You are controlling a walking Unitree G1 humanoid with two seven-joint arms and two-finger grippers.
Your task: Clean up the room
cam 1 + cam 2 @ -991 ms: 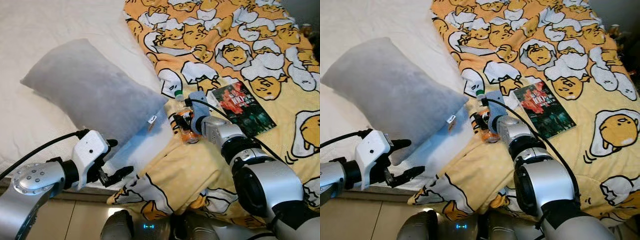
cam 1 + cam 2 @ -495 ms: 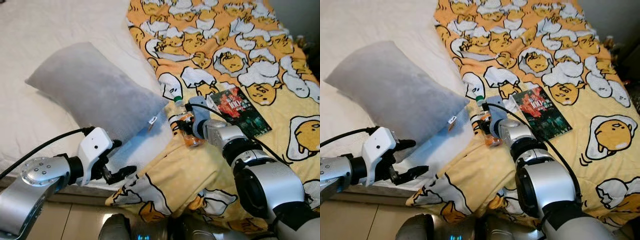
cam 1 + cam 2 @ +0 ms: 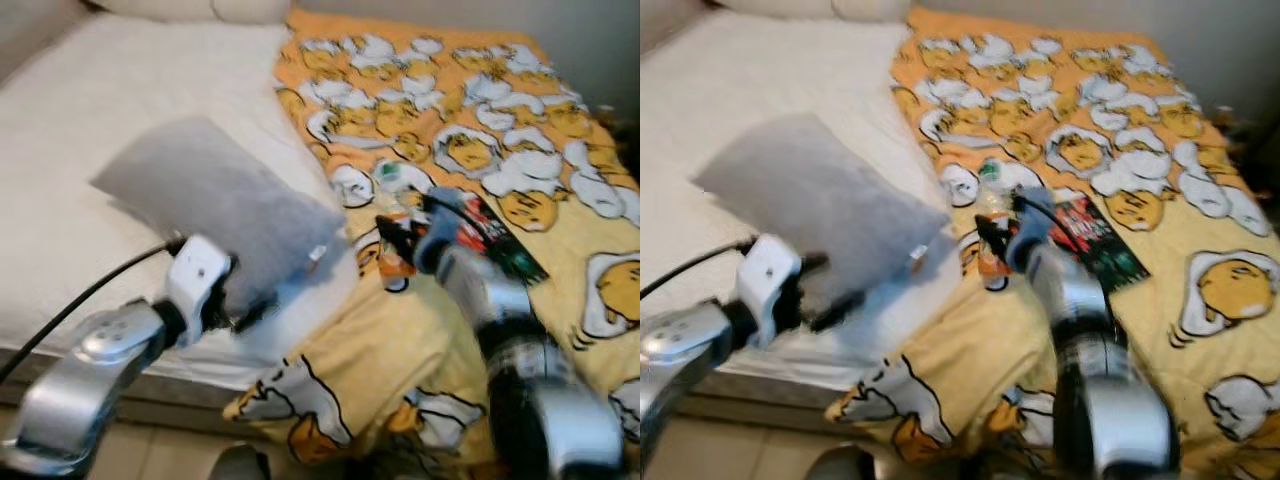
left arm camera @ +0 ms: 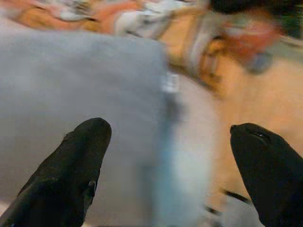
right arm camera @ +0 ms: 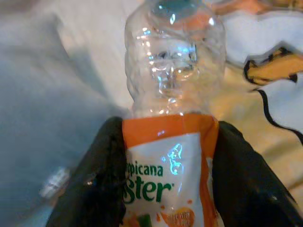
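Two grippers at work over a bed (image 3: 90, 210) with a white sheet and a yellow cartoon-print blanket (image 3: 520, 110). Right gripper (image 5: 163, 189) clamped on an empty plastic bottle (image 5: 173, 94), black fingers (image 5: 94, 179) pressed against either side of its orange label. Close up through the right wrist: clear crumpled upper half, green cap, part of the label's lettering in green. From the head, blurred: just an orange-and-clear shape (image 3: 392, 250) lifted slightly above the blanket's near left edge, beside the grey pillow (image 3: 215, 205). Left gripper (image 4: 170, 156) spread wide, aimed at the pillow's near corner; whether touching it or just short, cannot tell. Through the left wrist: grey fabric between the two black fingers (image 4: 71, 170), a small white tag (image 4: 169, 83) at the pillow's edge, orange blur beyond. Seen from the head alone: a dark book (image 3: 1095, 240) flat on the blanket, just past the right arm, toward the bed's right side.
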